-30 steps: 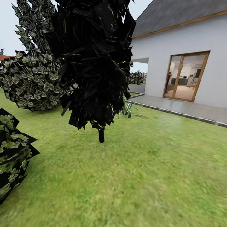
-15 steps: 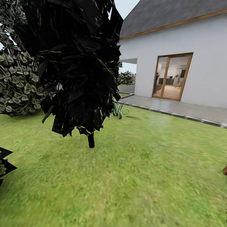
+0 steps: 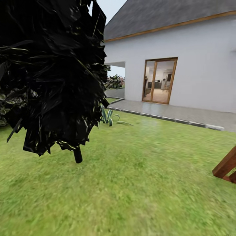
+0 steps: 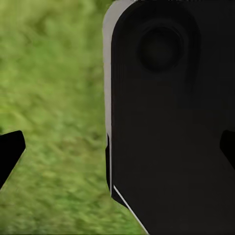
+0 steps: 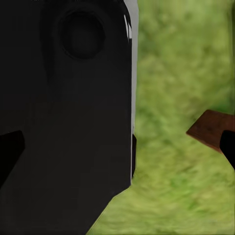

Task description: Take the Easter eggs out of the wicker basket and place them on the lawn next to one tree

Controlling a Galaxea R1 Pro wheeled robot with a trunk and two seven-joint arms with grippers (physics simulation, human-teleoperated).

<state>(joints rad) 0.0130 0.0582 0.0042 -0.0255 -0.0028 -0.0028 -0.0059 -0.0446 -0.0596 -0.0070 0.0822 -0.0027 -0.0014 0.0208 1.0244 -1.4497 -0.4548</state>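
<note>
No writing, label, brand, number or sign can be read anywhere: the white house wall [image 3: 196, 65] carries none, nor does its glazed door [image 3: 159, 81] or the lawn [image 3: 141, 183] before it.

Surfaces as I see them from the head and wrist cameras

The lawn [image 3: 147, 183] reads to me as rough, mottled matt grass; at nine o'clock the dark tree [image 3: 52, 72] has glossy, flat black leaves with pale edges. At one o'clock the house wall [image 3: 203, 65] looks smooth matt plaster, its door [image 3: 159, 81] framed in warm wood, the patio [image 3: 183, 113] grey speckled stone. At four o'clock I see a reddish-brown wooden beam [image 3: 226, 167].
</note>
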